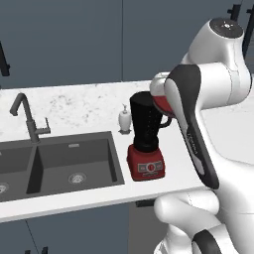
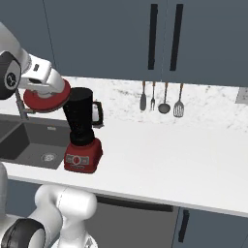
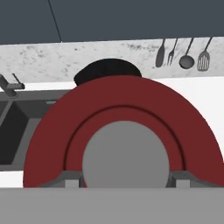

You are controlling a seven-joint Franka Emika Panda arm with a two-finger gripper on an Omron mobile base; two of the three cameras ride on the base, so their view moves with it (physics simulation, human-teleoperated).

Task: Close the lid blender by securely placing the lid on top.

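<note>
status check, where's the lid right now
Pincer shut on lid. Lid held high beside blender rim, not seated. Nothing blocking jar top.

One blender (image 2: 82, 133), one red lid (image 2: 47, 99), one soap bottle (image 1: 124, 119), one tap (image 1: 27, 117), one two-basin sink (image 1: 59, 163); four hanging utensils (image 2: 160, 100) at 2 o'clock; several cabinet handles (image 2: 164, 36).

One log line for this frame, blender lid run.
phase: carry | pincer: shut on lid | lid: raised beside jar rim, robot side, not seated | blender: upright on counter, jar open
</note>
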